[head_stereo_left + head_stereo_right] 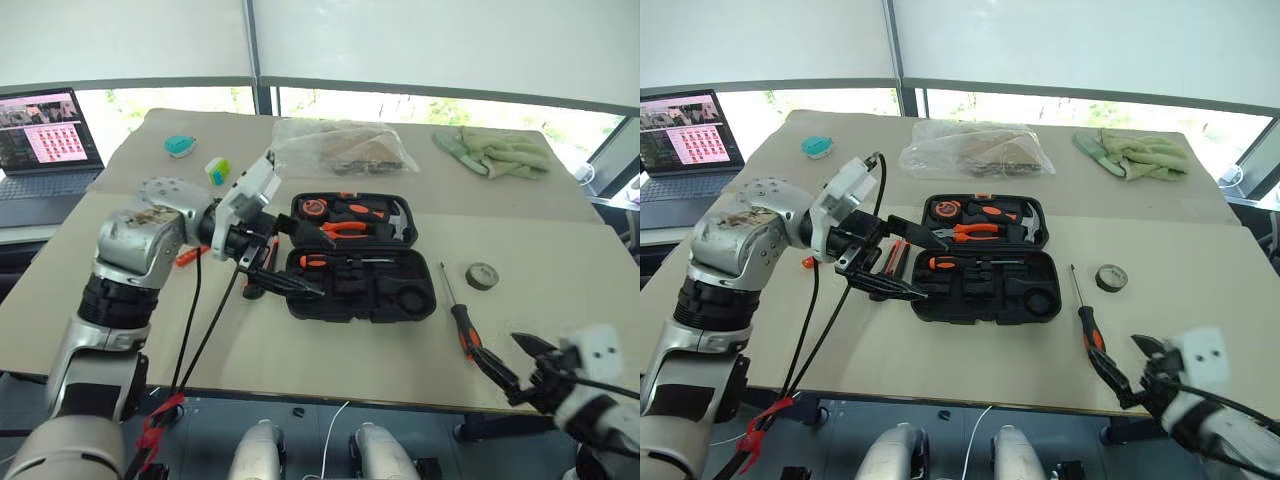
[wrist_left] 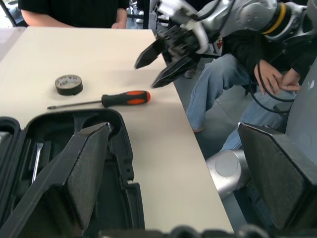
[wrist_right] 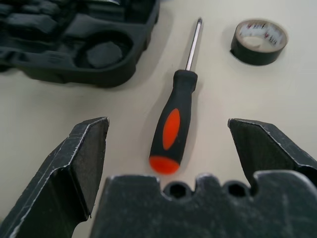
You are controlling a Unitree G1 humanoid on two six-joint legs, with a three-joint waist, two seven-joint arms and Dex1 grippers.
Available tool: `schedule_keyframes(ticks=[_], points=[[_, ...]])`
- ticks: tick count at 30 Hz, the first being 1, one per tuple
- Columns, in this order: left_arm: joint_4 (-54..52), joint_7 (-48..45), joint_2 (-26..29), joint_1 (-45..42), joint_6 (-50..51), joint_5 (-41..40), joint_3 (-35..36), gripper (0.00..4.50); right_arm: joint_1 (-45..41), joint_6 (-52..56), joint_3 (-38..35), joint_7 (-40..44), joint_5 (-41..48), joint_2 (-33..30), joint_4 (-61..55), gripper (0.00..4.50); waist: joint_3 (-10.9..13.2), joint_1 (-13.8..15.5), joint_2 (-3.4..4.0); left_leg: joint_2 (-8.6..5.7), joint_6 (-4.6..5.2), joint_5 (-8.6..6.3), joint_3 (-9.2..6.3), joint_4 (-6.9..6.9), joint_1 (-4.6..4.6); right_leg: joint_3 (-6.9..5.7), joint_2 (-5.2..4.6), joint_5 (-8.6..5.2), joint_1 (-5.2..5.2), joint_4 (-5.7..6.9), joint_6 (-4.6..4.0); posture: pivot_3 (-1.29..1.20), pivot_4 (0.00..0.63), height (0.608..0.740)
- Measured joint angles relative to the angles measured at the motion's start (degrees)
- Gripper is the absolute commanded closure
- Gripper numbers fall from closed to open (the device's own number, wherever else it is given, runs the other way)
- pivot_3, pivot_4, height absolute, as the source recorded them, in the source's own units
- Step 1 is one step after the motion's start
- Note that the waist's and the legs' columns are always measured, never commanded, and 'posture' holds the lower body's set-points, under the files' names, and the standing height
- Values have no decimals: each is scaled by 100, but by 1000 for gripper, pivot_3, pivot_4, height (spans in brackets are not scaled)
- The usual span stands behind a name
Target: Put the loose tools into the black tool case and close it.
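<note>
The black tool case (image 1: 420,300) lies open at the table's middle. Its lid half holds orange-handled pliers, a hammer and other tools, and an orange-handled screwdriver (image 1: 316,262) lies in its near half. My left gripper (image 1: 312,264) hovers open and empty at the case's left edge. Partly hidden behind it, a black-and-orange tool (image 1: 895,257) lies on the table. Right of the case are an orange-and-black screwdriver (image 1: 463,326) and a grey tape roll (image 1: 482,275). My right gripper (image 1: 497,350) is open just in front of that screwdriver's handle (image 3: 171,130), apart from it.
A clear plastic bag (image 1: 340,148) lies behind the case and pale green gloves (image 1: 495,152) at the back right. A laptop (image 1: 45,140), a teal object (image 1: 180,146) and a small green block (image 1: 217,170) are at the back left. An orange item (image 1: 187,256) lies by my left arm. A person (image 2: 257,74) sits past the table's right edge.
</note>
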Motion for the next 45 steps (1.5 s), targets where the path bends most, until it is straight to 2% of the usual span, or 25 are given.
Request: schedule_keyframes(ticks=[2,5,8,9,13,19,24,27,30,31,33,35,40,45], points=[[-12,53,42,20,-59,46,-55,83,-172,47,283,-145,-183,3,159,0,0,5,0,-1,0,0,-2,-1,-1,0,0,0,0,0,1,0,150,740],[-9,137,87,40,-187,143,-91,0,-475,33,598,-474,-580,116,541,674,0,-10,0,-3,0,0,-2,0,-3,1,0,-1,-1,0,2,0,150,740],[33,194,90,41,-266,143,-91,0,-654,-113,704,-637,-835,252,719,1840,-2,-22,-2,-3,1,0,-4,0,-2,0,0,-1,-1,1,4,0,150,740],[49,218,90,41,-273,145,-90,0,-670,-137,705,-659,-868,301,734,2057,-2,-23,-2,-3,1,0,-5,-1,-2,0,0,-1,-1,1,4,0,150,740],[174,276,93,41,-308,156,-91,0,-620,-298,702,-749,-1000,480,745,3421,-2,-23,-3,-3,1,0,-5,-1,-2,-1,1,-1,-1,1,5,0,150,740],[166,350,188,122,-388,148,-77,0,-449,-330,372,-854,-745,1028,576,3437,-1,-20,-1,-3,1,0,-6,-2,-3,-1,0,-2,-2,1,6,0,150,740],[122,422,289,162,-378,135,-74,0,-649,-227,-229,-786,-159,837,165,3437,0,-35,1,-2,1,0,-5,-2,-3,0,0,-1,-3,2,6,0,150,740],[-19,428,433,263,-321,99,-30,0,-1204,1,-546,-504,194,49,194,3437,4,-70,7,-3,1,0,0,-3,-2,8,0,0,-6,2,6,0,150,740],[-204,398,705,449,-122,-91,84,0,-2237,8,-499,406,528,-1105,399,3437,12,-101,14,-1,2,1,-14,-15,3,-2,9,-3,-3,2,0,0,150,740],[-239,375,785,489,-100,-104,112,0,-2473,-52,-330,705,569,-1315,479,3437,13,-94,9,1,2,1,-17,-20,5,-4,14,-5,-4,2,-4,0,150,740],[-326,351,1014,687,-43,-117,184,0,-3131,-381,450,1625,448,-1774,932,3437,15,-98,10,0,3,1,-17,-26,6,-1,14,-6,-6,0,-6,0,150,740],[-391,374,1130,888,-20,-117,257,0,-3864,-835,1342,2464,76,-1975,1577,3437,18,-89,7,-3,3,1,-16,-24,5,-1,12,-6,-8,0,-5,0,150,740],[-559,651,1236,1145,74,-159,459,0,-5204,-2263,3007,3968,-1041,-1803,3262,3437,29,15,-11,-5,3,1,-12,-10,-8,-4,5,-5,-12,-2,-1,0,150,740],[-825,932,1310,1328,245,-316,651,0,-5856,-3869,3927,4745,-2175,-1445,5053,3437,37,53,-18,-6,2,1,-7,-8,-14,-3,1,-4,-18,-1,1,0,150,740]])
